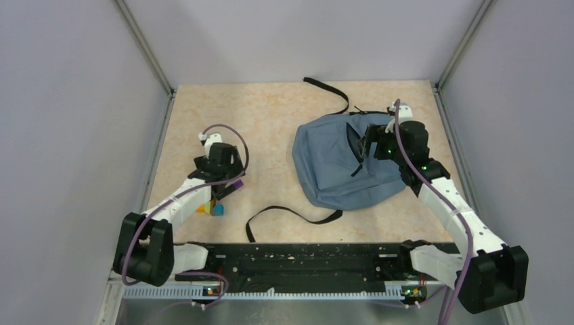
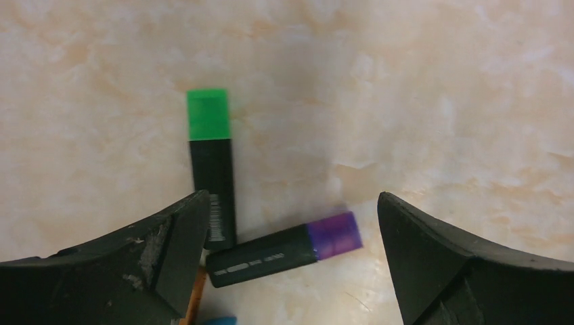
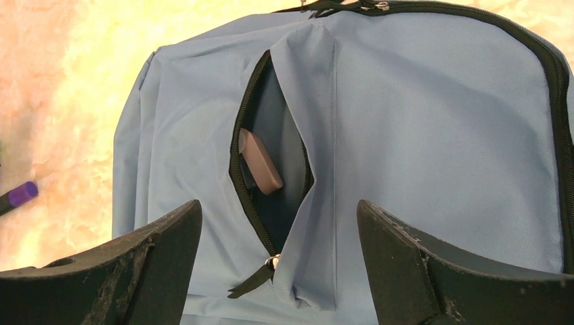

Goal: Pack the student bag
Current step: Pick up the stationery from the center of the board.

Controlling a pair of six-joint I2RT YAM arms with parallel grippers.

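Note:
The blue-grey student bag [image 1: 338,169] lies flat at the right centre of the table, black straps trailing front and back. In the right wrist view its front zip pocket [image 3: 271,169] gapes open, with a pinkish-brown block [image 3: 260,161] inside. My right gripper [image 3: 279,261] is open and empty just above the pocket's zip pull [image 3: 272,261]. My left gripper [image 2: 291,250] is open and empty over a black marker with a purple cap [image 2: 284,247]. A black marker with a green cap [image 2: 211,169] lies just beyond it.
An orange piece and a blue piece [image 1: 216,210] lie by the left gripper; the orange edge [image 2: 193,305] shows under the left finger. A long black strap [image 1: 284,215] loops on the table in front of the bag. Metal rails and grey walls bound the table.

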